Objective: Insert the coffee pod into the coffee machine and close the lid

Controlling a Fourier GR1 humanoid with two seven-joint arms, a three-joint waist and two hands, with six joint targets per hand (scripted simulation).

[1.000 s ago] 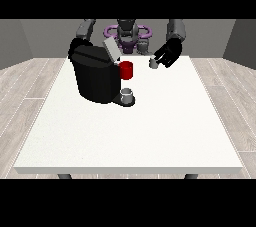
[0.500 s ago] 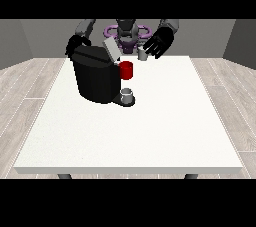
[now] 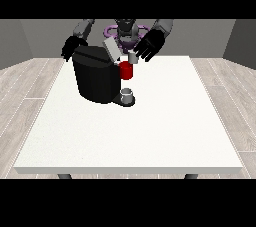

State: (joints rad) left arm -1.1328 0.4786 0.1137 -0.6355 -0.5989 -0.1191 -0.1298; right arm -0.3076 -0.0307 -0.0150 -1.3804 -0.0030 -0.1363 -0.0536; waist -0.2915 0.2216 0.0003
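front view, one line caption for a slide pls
Hand at the view's right carries the coffee pod toward the coffee machine, lid raised.

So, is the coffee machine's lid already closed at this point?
No: the lid stands tilted up over the coffee machine, and the hand at the view's right holds the small grey pod beside it.

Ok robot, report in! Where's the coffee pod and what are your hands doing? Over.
Hand at the view's right holds the coffee pod above the coffee machine. Lid up. Hand at the view's left behind the machine, fingers unclear. Nothing blocking.
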